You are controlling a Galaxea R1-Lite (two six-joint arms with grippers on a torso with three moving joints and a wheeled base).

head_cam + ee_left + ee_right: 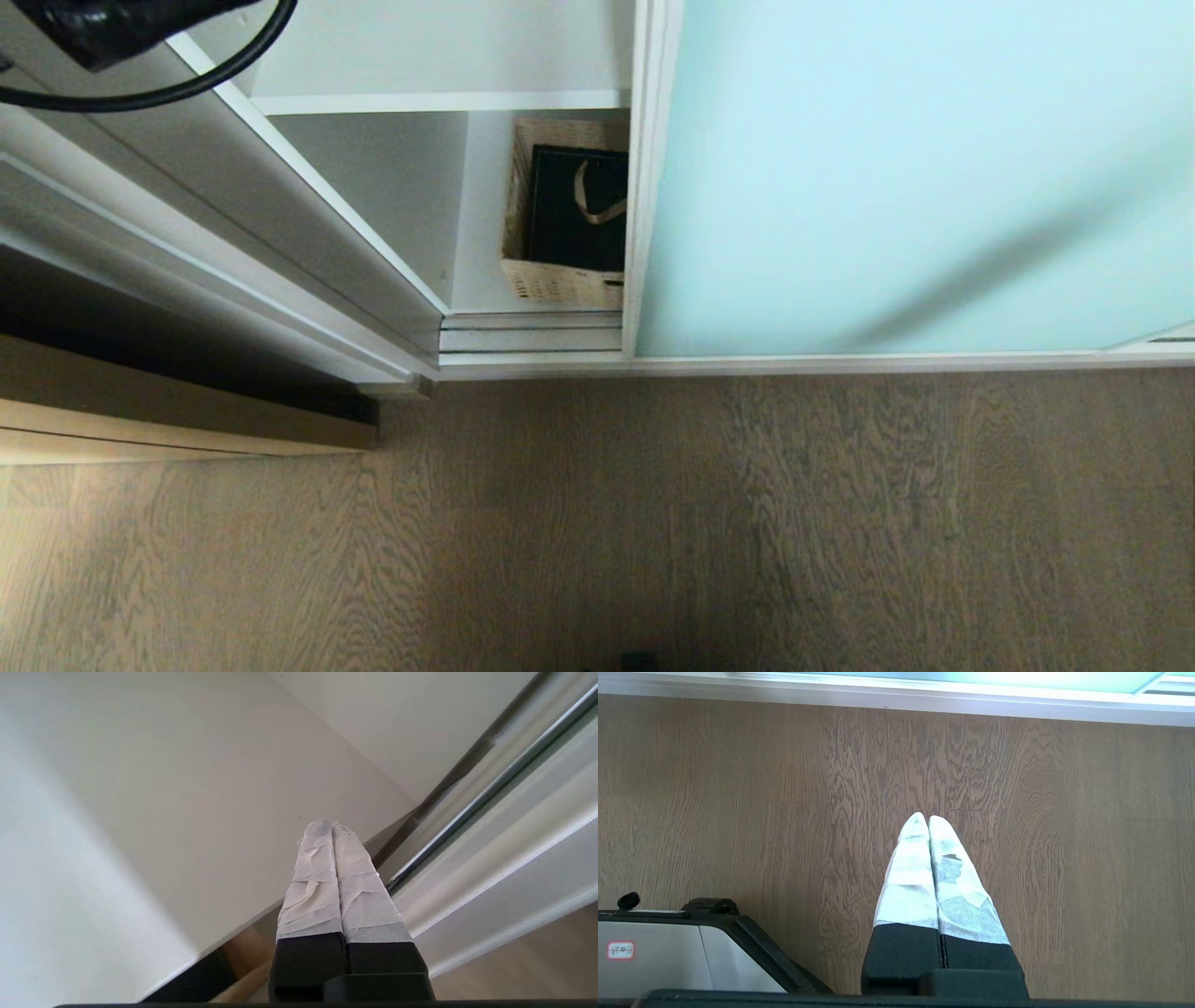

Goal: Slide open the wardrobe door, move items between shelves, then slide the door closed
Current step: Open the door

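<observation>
The sliding wardrobe door (915,177) of frosted blue-green glass leaves a narrow gap at its left edge. In that gap, on the bottom shelf (471,271), sits the wicker basket (560,280) with the dark green gift bag (574,219) lying inside it. The left gripper (331,823), jaws pressed together and empty, points at a white wardrobe panel (187,788). The right gripper (923,817), likewise closed on nothing, hangs over the wood-grain floor (1064,835). A small red-bordered label (620,950) on the robot's base is unreadable.

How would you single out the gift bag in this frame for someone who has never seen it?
Find the frosted blue-green sliding wardrobe door; left of its frame is an open gap. On the lowest shelf there sits a tan wicker basket. The gift bag lies inside it: flat, dark, with a gold ribbon handle.
</observation>
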